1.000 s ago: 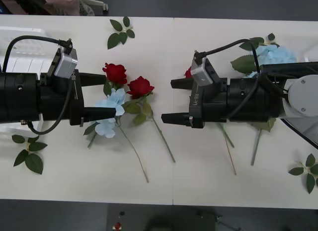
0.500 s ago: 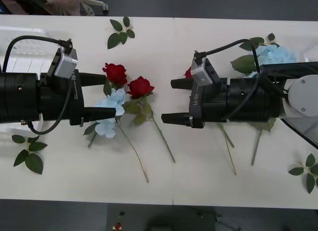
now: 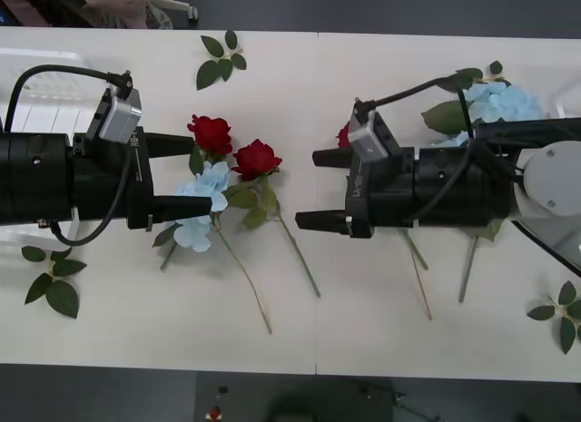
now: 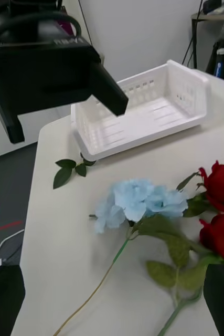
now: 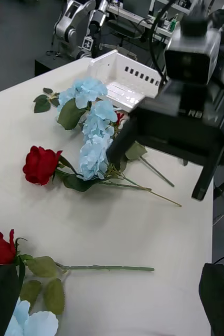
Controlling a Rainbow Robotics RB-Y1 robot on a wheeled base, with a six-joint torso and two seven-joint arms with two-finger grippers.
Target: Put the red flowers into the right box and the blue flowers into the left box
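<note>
Two red flowers [image 3: 211, 132] [image 3: 256, 159] lie left of the table's middle, and a blue flower [image 3: 204, 191] lies beside them. My left gripper [image 3: 184, 173] hangs open over that blue cluster, its fingers on either side of it. My right gripper [image 3: 313, 188] is open above bare table at the middle, pointing left; a third red flower [image 3: 344, 132] peeks out behind it. More blue flowers [image 3: 504, 100] lie at the far right. The slotted left box [image 3: 36, 77] stands behind my left arm, seen also as a white basket [image 4: 143, 113]. The right box [image 5: 123, 80] stands beyond the right blue cluster.
Loose leaf sprigs lie at the far middle [image 3: 220, 59], near left [image 3: 50, 281] and near right [image 3: 563, 313]. Long stems [image 3: 295, 250] trail toward the near edge. Bare table lies between the two flower groups and along the near edge.
My right arm has shifted slightly toward the near edge, its fingers still open. The left arm and the flowers have not moved.
</note>
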